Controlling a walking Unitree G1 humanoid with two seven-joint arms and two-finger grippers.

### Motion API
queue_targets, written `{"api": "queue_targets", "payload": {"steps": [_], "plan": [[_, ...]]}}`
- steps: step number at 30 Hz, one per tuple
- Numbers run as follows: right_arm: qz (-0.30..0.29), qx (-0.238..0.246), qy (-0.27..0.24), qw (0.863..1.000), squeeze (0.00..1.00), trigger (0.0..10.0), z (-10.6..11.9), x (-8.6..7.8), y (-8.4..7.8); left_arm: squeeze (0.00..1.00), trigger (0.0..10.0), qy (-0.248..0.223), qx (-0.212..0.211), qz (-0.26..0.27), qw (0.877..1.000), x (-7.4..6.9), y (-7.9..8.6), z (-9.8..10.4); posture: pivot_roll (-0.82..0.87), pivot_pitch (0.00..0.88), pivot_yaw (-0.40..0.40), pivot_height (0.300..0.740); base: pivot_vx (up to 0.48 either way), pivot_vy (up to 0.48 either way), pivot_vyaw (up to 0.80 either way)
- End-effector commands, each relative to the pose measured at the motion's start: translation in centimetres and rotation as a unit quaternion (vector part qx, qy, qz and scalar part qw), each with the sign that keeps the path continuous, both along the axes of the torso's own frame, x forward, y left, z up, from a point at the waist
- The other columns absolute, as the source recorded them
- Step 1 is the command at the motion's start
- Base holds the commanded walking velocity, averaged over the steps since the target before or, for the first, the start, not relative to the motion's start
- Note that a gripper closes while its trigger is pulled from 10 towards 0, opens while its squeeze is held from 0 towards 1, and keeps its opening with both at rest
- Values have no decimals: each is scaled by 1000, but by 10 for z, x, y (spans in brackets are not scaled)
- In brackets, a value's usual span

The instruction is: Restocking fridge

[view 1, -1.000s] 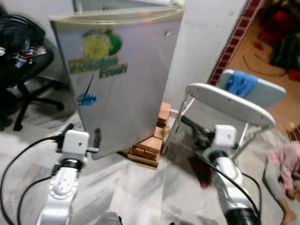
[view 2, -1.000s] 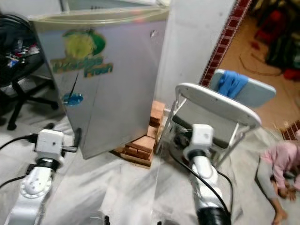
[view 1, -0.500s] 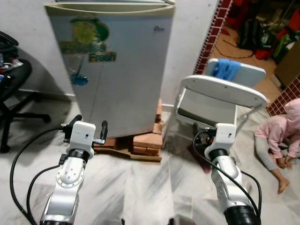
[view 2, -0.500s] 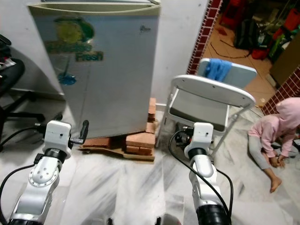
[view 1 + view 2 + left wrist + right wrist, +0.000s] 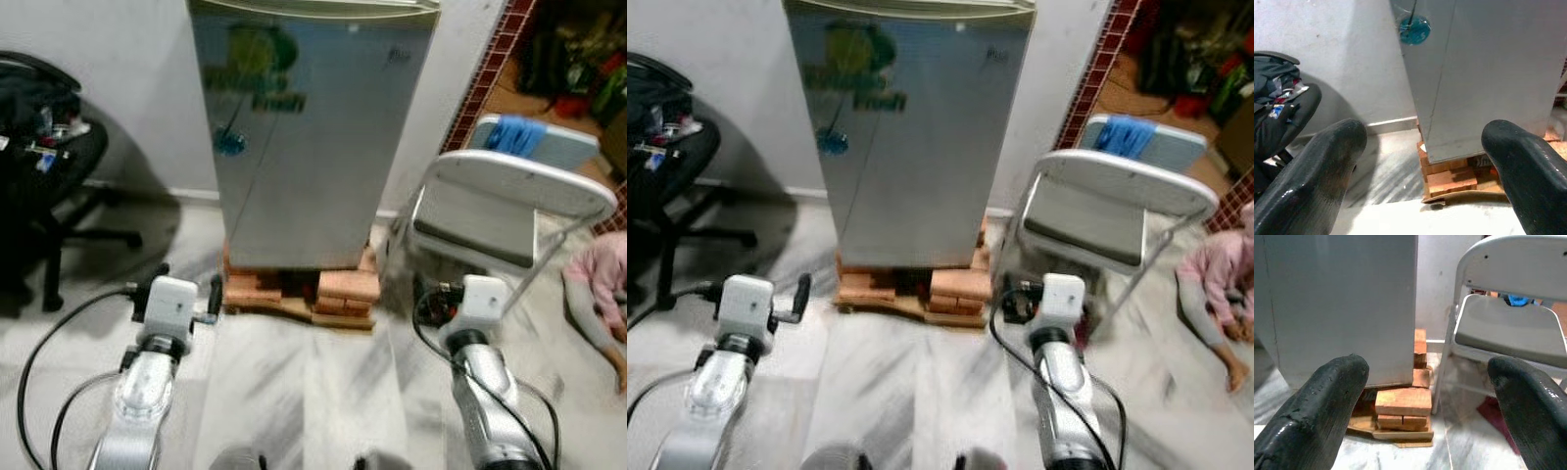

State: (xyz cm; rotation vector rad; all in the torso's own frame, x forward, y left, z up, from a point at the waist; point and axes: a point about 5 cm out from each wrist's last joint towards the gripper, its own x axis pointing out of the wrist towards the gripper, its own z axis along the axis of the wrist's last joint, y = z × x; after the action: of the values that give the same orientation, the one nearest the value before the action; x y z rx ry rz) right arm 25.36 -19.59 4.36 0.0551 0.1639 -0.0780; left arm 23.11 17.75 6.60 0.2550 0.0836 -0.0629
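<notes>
— Fridge (image 5: 312, 127) dead ahead, was it?

— It was. Tall silver single-door fridge with a green and yellow sticker on its door, shut, standing against the pale wall on a low stack of orange bricks (image 5: 299, 292) and a strip of cardboard.

— And the arms?

— Both silver arms were raised in front of the robot over the grey marbled floor (image 5: 921, 392), short of the fridge and touching nothing. The left gripper (image 5: 1422, 161) had its two black fingers spread wide apart, with the fridge's lower corner and the bricks framed between them. The right gripper (image 5: 1425, 396) stood just as wide, nothing between its fingers either, looking at the fridge's other bottom corner.

— What else was around?

— A white folding metal chair (image 5: 509, 201) stood just beside the fridge on the robot's right, with a blue cloth (image 5: 516, 134) behind it. A black office chair (image 5: 44, 186) piled with dark things sat well off to the left. A person in pink clothing (image 5: 1220, 294) was down on the floor at the far right.
</notes>
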Motion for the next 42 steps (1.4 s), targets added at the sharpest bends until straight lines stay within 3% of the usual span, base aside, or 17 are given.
{"api": "queue_targets", "payload": {"steps": [1, 6, 8, 15, 17, 19, 23, 27, 42], "plan": [[-21, 1, 4, 1000, 0, 10000, 0, -3, -10, 0, 10000, -7, -9, -23, 1000, 0, -10, 4, 107, 39, -31, 740, 0, 480, 0], [-42, -1, 3, 999, 0, 10000, 2, -4, -15, 0, 10000, -18, -6, -31, 999, 2, -11, 7, 111, 32, -33, 740, 0, 480, 0], [-41, 2, 0, 999, 0, 10000, 5, 0, -15, 0, 10000, -40, -4, -36, 999, 7, -11, 13, 104, 37, -33, 740, 0, 480, 0], [-53, -27, -16, 998, 0, 10000, 15, 9, -14, 0, 10000, -49, -12, -38, 998, 16, -10, 20, 96, 39, -33, 740, 0, 480, 0], [-58, -19, -9, 998, 0, 10000, 12, 8, -14, 0, 10000, -53, -11, -43, 998, 17, -11, 20, 96, 38, -32, 740, 0, 480, 0], [-58, -47, 14, 997, 0, 10000, 9, 6, -16, 0, 10000, -53, -13, -43, 998, 18, -11, 21, 94, 39, -33, 740, 0, 480, 0], [-50, -1, 15, 999, 0, 10000, 7, 3, -11, 0, 10000, -50, -16, -56, 997, 16, -13, 19, 92, 42, -35, 740, 0, 480, 0], [-45, 13, 4, 999, 0, 10000, 10, 3, -7, 0, 10000, -49, -20, -54, 997, 15, -14, 18, 92, 44, -36, 740, 0, 480, 0], [-33, 11, -9, 999, 0, 10000, 17, 8, -3, 0, 10000, -58, -18, -70, 996, 17, -18, 20, 90, 47, -35, 740, 220, 378, -800]]}}
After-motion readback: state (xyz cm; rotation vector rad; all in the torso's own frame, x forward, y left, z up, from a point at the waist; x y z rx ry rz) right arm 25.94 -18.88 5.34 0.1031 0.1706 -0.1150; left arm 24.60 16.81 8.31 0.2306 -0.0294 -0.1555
